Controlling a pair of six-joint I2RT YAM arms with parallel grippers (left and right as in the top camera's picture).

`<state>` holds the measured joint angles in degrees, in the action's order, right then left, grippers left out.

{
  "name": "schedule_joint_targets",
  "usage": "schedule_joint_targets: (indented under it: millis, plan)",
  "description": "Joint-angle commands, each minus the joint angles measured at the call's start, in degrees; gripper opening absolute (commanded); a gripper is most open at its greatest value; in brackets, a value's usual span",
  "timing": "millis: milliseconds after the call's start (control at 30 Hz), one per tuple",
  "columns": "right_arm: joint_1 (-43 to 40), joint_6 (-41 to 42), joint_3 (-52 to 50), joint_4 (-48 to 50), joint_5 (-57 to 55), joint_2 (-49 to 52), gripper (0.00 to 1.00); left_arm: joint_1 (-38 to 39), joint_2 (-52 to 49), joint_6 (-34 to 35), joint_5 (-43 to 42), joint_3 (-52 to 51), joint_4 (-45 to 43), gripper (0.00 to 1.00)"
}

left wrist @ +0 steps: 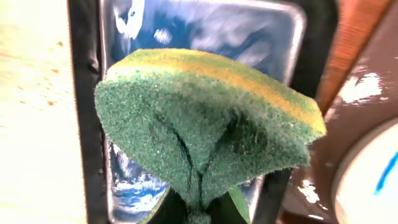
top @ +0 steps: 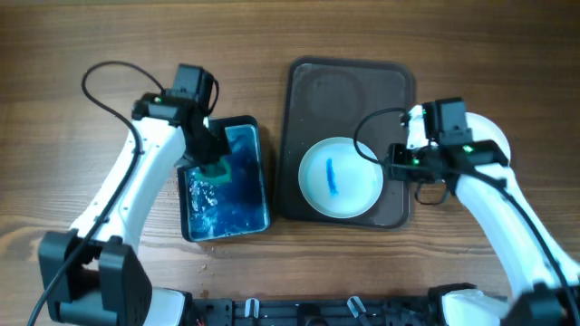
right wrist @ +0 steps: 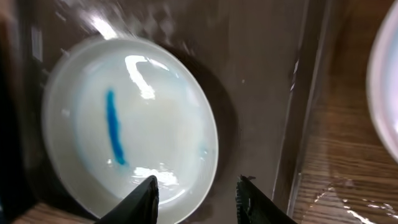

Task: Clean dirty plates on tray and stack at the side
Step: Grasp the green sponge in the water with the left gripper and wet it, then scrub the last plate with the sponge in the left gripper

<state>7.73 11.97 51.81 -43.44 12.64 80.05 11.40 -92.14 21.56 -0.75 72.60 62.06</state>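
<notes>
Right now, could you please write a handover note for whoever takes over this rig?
Left gripper: shut on the green-and-yellow sponge, over the small black tray of blue liquid.
Right gripper: open at the rim of the blue-streaked round white plate on the large dark brown tray.
Done: a second white plate lies off the tray, to its right.
Left: wipe the streaked plate, then stack it.

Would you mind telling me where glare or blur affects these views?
Overhead: sharp except for the blurred moving arms, evenly lit. Left wrist: the sponge is crisp, the black tray behind it blurred. Right wrist: glare patches on the plate, smeared highlights on the brown tray.
</notes>
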Motion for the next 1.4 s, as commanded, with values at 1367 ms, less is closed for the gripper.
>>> schedule_joint_targets:
  millis: [1367]
  plan:
    - [0.1,12.0,-5.1,9.8,-2.4,18.0,0.04,28.6,-30.1,11.3,8.9,6.6,-17.2,0.04]
